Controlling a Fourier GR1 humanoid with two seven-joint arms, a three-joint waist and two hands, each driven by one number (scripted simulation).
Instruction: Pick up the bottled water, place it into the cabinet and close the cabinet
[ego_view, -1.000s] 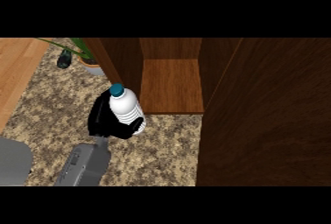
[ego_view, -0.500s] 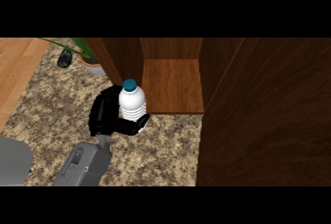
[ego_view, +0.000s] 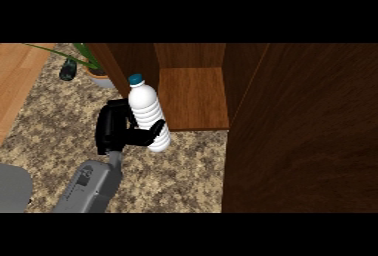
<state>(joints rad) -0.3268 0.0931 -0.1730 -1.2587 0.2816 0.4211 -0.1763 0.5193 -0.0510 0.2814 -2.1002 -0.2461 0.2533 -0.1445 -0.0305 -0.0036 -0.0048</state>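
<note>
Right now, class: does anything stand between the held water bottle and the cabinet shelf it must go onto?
Nothing visible does. The left hand holds the bottle just left of the open shelf; only the cabinet's side panel stands close behind its cap.

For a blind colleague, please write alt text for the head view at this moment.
A black hand holds a water bottle upright at the open cabinet's front edge, not yet inside. The cabinet door stands open at the right, and a potted plant sits on the floor behind.
</note>
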